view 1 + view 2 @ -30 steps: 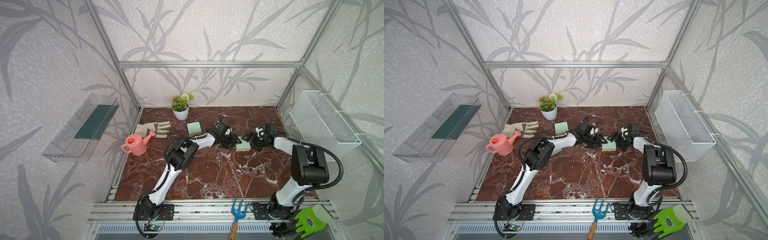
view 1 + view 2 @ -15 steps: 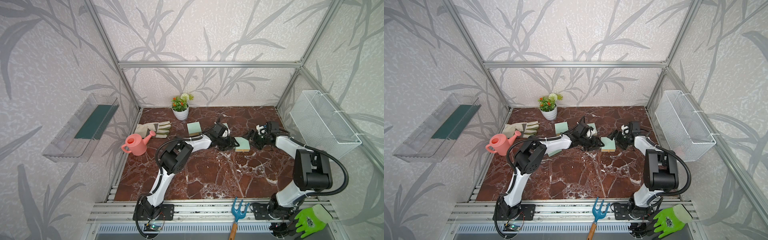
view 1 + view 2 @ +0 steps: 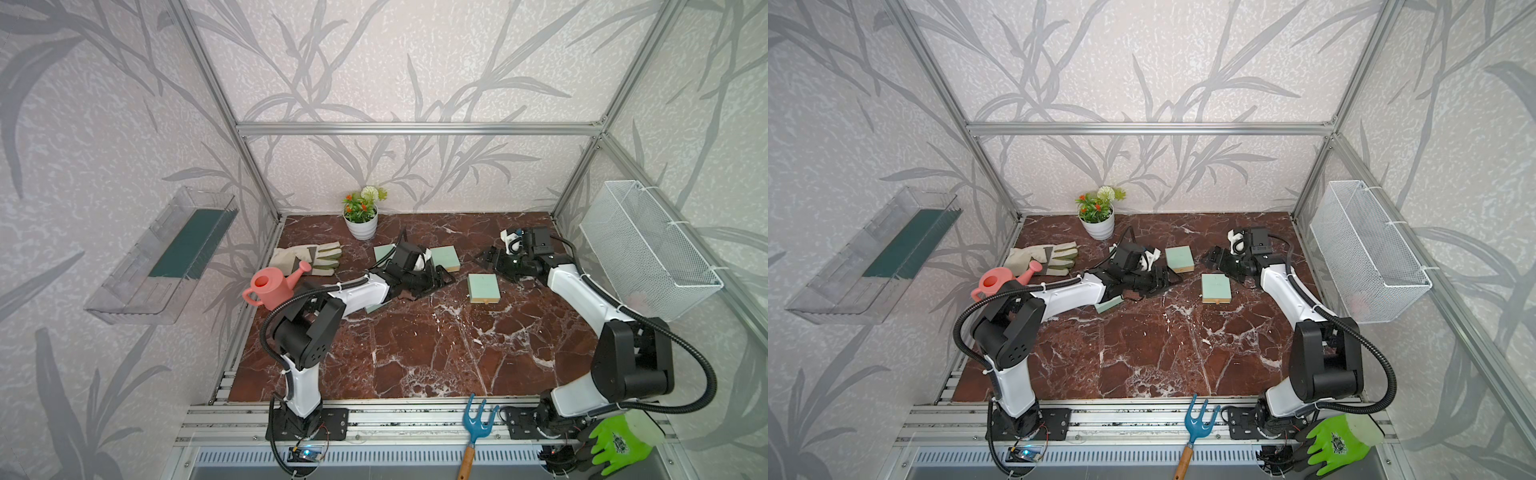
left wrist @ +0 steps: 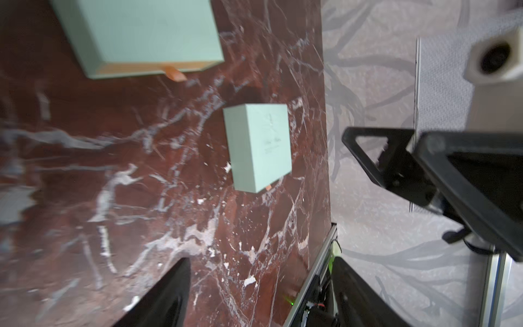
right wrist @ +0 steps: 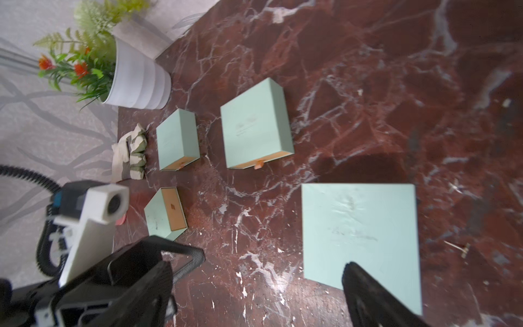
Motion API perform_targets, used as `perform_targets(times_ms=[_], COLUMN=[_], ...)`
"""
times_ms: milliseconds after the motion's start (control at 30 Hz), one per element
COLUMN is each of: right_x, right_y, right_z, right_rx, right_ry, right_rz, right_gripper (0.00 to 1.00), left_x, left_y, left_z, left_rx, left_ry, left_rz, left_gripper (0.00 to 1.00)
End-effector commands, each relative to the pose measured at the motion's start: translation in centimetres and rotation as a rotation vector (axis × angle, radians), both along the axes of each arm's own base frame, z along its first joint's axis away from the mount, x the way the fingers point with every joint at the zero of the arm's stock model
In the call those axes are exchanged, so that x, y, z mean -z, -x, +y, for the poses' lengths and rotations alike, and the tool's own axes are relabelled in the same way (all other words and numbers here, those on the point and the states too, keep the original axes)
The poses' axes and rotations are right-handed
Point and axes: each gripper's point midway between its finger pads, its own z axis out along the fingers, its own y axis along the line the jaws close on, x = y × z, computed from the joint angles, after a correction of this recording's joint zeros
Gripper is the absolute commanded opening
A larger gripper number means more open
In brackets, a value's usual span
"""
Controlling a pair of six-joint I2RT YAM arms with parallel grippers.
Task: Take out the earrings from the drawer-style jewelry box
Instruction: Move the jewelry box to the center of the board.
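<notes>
**Both hands let go of the shut jewelry box**

Both hands had released the flat mint-green cardboard jewelry box (image 3: 483, 286) and drawn clear of it. The left hand (image 3: 443, 280) sat off to the box's left with its fingers spread wide. The left wrist view showed two mint-green boxes on the red-brown marble surface (image 4: 198, 226) beyond them. The right hand (image 3: 488, 260) hung near the box's far right corner, also open and empty. The box lay flat near others like it, with its drawer pushed in and the small orange pull tab (image 3: 486, 302) facing the front edge.

The earrings could not be made out with certainty. In the right wrist view a tiny pale sliver (image 5: 456, 187) and a thin straw-coloured pin (image 5: 460, 248) lay on the marble just beside the box. They might have been the earrings, but were too small to tell. If they were, the removal was probably done. If not, the drawer still had to be pulled out.

A second earlier the two hands had closed in on the box from either side and were touching it. Half a second earlier they had just parted. The box kept its place throughout.
</notes>
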Motion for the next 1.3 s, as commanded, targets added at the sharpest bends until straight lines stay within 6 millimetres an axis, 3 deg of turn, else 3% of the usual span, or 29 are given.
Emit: perform_targets(times_ms=[0, 267, 467, 733, 933, 1167, 1267], right_x=[1.3, 3.2, 5.4, 7.2, 7.8, 8.7, 9.3], right_y=[-1.5, -6.1, -8.9, -10.5, -11.1, -11.4, -11.4], right_z=[0.6, 4.6, 5.4, 6.7, 7.0, 7.1, 7.3], right_rx=[-0.014, -0.094, -0.077, -0.097, -0.1, -0.095, -0.094], right_ry=[0.001, -0.095, -0.115, -0.167, -0.176, -0.171, -0.175], right_rz=[0.012, -0.012, 0.006, 0.059, 0.083, 0.119, 0.139], right_gripper=[0.94, 0.92, 0.91, 0.87, 0.81, 0.76, 0.68], left_x=[-0.7, 2.7, 4.6, 5.9, 5.8, 6.9, 7.0], left_y=[-2.6, -7.8, -11.0, -12.2, -12.7, -13.5, -13.5], left_z=[1.2, 1.7, 0.8, -0.3, -0.6, -0.3, -0.6], left_rx=[-0.058, -0.048, -0.026, 0.008, 0.016, -0.004, 0.001], left_ry=[0.054, -0.113, -0.109, -0.101, -0.067, -0.067, -0.056], left_rz=[-0.005, -0.068, -0.065, -0.062, -0.074, -0.05, -0.048], left_gripper=[0.98, 0.99, 0.96, 0.91, 0.85, 0.73, 0.68])
